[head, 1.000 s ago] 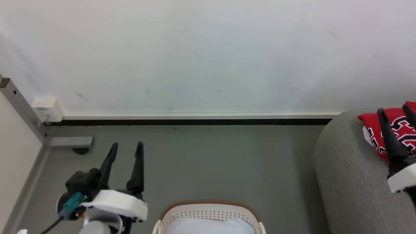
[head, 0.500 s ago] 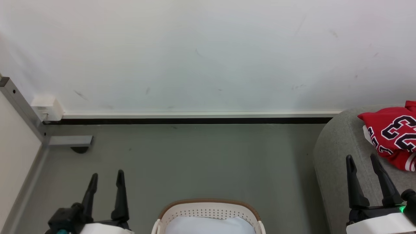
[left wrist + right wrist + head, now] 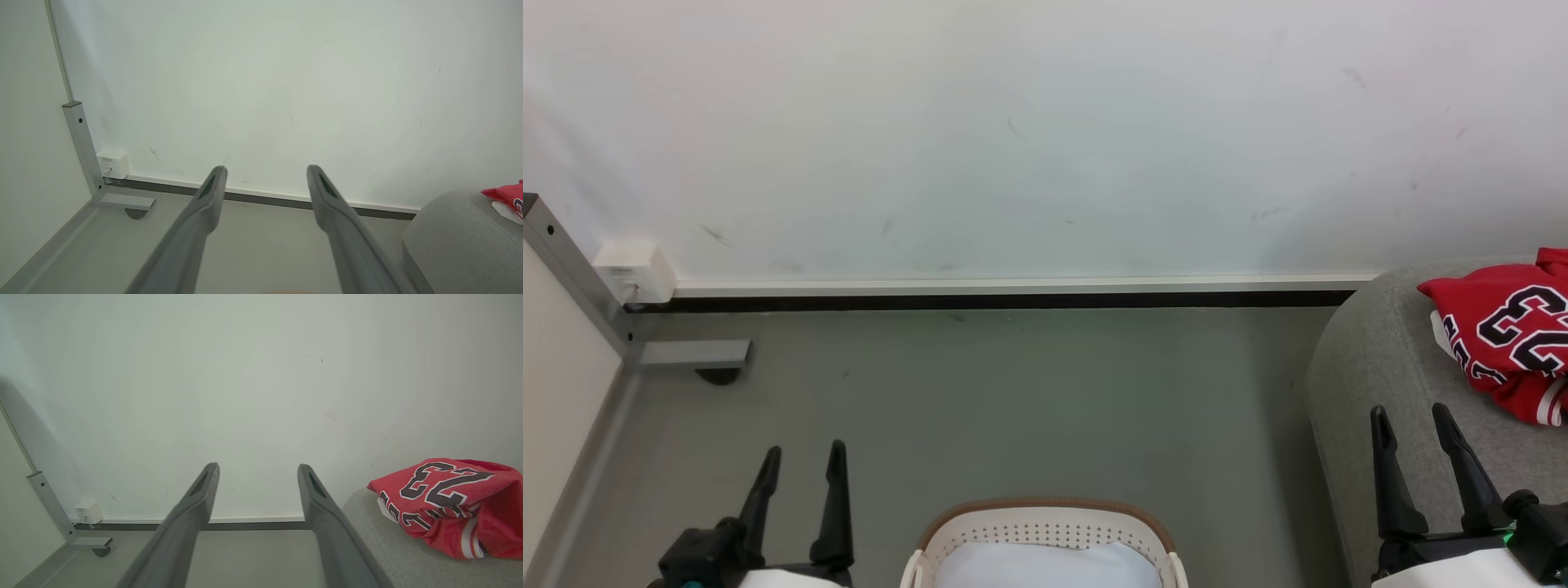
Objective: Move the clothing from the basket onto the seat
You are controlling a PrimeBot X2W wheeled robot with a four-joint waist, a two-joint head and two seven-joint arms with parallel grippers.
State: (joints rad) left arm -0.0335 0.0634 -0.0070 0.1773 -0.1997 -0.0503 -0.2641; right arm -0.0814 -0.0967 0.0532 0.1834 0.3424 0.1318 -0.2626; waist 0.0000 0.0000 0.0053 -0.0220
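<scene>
A red jersey (image 3: 1507,335) with black-and-white numbers lies crumpled on the light-grey seat (image 3: 1372,367) at the right edge. It also shows in the right wrist view as the jersey (image 3: 449,502) on the seat (image 3: 388,551). The cream basket (image 3: 1045,506) with its brown rim band stands at the bottom centre; only something pale bluish-white (image 3: 1045,567) shows inside. My right gripper (image 3: 1410,412) is open and empty over the seat's front, short of the jersey. My left gripper (image 3: 805,451) is open and empty over the floor, left of the basket. The wrist views show each pair wide apart: the left gripper (image 3: 267,169), the right gripper (image 3: 258,467).
A white wall with a dark skirting strip runs across the back. At the left stand a pale panel, a grey metal post with a foot and caster (image 3: 698,359), and a white wall box (image 3: 633,273). Grey floor (image 3: 1045,392) lies between basket and wall.
My right gripper has drawn back from over the jersey to the lower left, leaving the jersey on the seat. My left gripper has dropped lower and to the left. Both stay open.
</scene>
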